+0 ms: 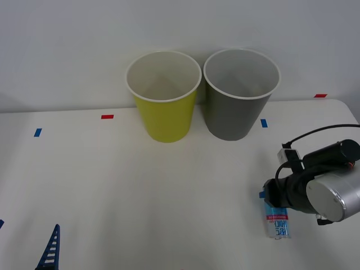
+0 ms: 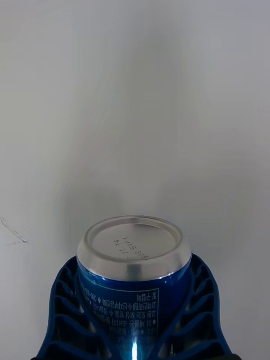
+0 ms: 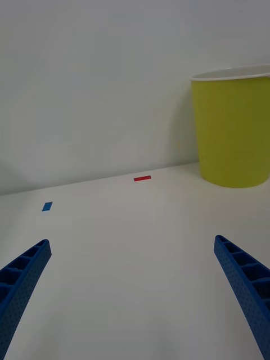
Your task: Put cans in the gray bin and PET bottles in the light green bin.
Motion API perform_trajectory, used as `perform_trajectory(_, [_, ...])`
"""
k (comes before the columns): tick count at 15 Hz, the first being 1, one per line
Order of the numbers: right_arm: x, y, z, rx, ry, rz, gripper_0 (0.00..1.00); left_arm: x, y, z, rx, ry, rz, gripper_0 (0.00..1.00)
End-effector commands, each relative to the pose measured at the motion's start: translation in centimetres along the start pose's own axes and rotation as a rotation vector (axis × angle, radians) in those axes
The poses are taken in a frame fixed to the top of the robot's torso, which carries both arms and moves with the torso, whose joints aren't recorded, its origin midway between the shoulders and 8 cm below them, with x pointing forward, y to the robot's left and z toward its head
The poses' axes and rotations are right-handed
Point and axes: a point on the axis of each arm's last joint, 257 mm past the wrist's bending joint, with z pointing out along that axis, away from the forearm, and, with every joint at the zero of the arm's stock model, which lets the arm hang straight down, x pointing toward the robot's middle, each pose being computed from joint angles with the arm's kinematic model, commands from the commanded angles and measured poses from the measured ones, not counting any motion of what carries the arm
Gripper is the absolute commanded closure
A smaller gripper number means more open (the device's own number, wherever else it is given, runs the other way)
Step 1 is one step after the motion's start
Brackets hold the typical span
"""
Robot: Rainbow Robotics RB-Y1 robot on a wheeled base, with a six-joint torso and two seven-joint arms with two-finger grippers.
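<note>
My right hand (image 2: 135, 332) has its blue ribbed fingers (image 2: 67, 315) closed around the can (image 2: 132, 270), which lies on its side on the tabletop (image 1: 140, 197), well in front of the gray bin (image 1: 236, 107) and a little to its right. The grip looks seated on both flanks of the can; to do this step well I should lift straight off the tabletop before swinging toward the gray bin, keep the pressure light so the thin wall does not dent, and release only once over the rim. The green bin (image 1: 164, 112) stands just left of the gray bin. My left hand (image 3: 135, 315) hangs open and empty, far to the left. Blue lettering runs along the can's white part, and its silver end bears stamped characters; neither is readable.
</note>
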Motion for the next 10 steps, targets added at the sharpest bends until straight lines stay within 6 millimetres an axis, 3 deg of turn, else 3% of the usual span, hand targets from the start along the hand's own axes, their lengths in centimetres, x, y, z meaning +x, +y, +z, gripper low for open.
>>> perform_trajectory(1, [-1.8,0.8,-2.1,-0.031,-0.087,-0.009,1.0,0.0,0.0,0.0,0.0,0.0,0.0,0.0])
perform_trajectory(7, [-5.0,2.9,-7.2,-0.053,-0.26,0.063,1.0,0.0,0.0,0.0,0.0,0.0,0.0,0.0])
perform_trajectory(10, [-6.2,2.6,-8.8,-0.044,-0.321,0.023,1.0,0.0,0.0,0.0,0.0,0.0,0.0,0.0])
